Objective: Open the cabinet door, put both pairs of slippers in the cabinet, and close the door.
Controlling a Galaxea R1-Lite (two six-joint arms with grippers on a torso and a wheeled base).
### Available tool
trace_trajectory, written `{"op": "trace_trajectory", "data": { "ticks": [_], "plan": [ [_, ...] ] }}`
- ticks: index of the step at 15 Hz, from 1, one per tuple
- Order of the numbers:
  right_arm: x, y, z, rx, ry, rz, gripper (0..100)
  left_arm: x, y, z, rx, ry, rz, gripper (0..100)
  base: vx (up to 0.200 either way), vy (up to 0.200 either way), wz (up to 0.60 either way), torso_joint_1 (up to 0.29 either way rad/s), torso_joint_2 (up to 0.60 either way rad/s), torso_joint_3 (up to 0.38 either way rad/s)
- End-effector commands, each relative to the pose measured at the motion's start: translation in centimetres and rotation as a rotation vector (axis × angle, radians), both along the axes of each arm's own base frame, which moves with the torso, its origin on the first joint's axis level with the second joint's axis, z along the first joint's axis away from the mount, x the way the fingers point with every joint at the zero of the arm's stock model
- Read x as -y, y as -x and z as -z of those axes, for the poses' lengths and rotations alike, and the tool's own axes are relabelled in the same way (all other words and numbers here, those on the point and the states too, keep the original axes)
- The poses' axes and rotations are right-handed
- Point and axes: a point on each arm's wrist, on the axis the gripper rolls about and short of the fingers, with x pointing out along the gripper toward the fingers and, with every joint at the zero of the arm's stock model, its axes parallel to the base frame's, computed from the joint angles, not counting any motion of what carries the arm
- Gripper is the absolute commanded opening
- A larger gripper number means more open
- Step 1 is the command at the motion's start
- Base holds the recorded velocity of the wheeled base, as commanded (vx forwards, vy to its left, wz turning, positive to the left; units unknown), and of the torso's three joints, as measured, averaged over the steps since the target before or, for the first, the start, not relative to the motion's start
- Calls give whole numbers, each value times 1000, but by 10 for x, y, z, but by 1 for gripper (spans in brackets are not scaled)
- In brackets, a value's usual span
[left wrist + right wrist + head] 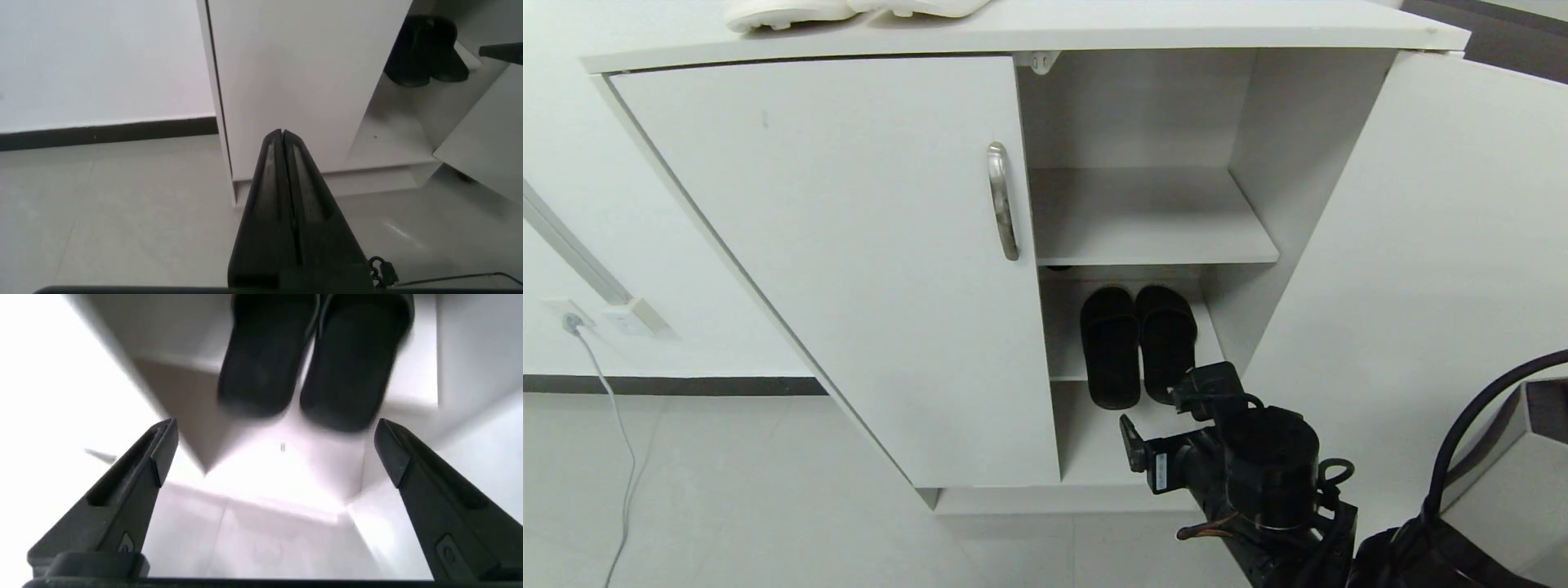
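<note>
The white cabinet [1029,33] has its right door [1429,269] swung open and its left door [849,261] closed. A pair of black slippers [1137,343] lies side by side on the middle shelf [1062,343], heels overhanging the front edge; the black slippers [319,351] and black slippers [426,51] appear in both wrist views too. My right gripper [1160,420] is open just in front of and below them, nothing between its fingers [135,482]. A pair of white slippers [849,10] rests on the cabinet top. My left gripper [282,143] is shut, low over the floor before the closed door.
The upper shelf [1143,220] and bottom compartment [1094,445] hold nothing. A metal handle [1003,200] runs down the closed door. A wall socket with a cable [574,324] sits low at the left. Grey tiled floor [727,490] lies in front.
</note>
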Motion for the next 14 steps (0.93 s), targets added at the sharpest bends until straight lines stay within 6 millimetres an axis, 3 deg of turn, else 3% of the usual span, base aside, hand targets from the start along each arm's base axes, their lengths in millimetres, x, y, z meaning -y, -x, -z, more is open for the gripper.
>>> {"op": "trace_trajectory", "data": {
  "ticks": [1, 14],
  "plan": [
    [0, 0, 0, 0, 1, 0, 100, 0, 0, 0, -2, -1, -1, 0, 0, 0, 0, 0, 0, 0],
    [1, -2, 3, -7, 6, 4, 100, 0, 0, 0, -2, -1, -1, 0, 0, 0, 0, 0, 0, 0]
  ]
}}
